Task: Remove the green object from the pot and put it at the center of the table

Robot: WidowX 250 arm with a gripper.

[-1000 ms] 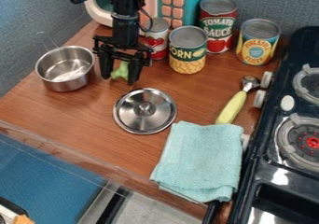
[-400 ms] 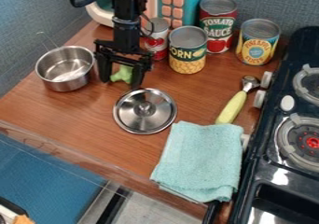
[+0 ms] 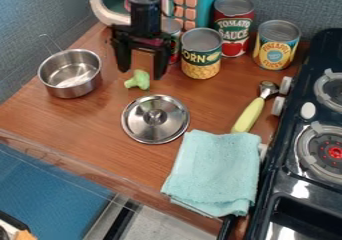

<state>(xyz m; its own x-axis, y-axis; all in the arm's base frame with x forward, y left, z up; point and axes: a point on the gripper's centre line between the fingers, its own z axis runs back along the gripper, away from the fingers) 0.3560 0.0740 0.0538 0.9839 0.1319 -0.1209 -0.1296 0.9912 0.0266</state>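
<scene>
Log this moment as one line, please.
claw: open, not holding green broccoli | broccoli: on tabletop, outside pot, near lid | pot: upright | lid: flat, knob up

Printed labels on tomato sauce can (image 3: pixel 233 29), corn can (image 3: pixel 201 55), pineapple can (image 3: pixel 276 45).

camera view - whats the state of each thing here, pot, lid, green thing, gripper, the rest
gripper: open, nothing held
green object: out of the pot, on the table
pot: upright, uncovered
lid: flat, knob up
cans: upright
towel: folded
yellow-handled utensil: lying down
</scene>
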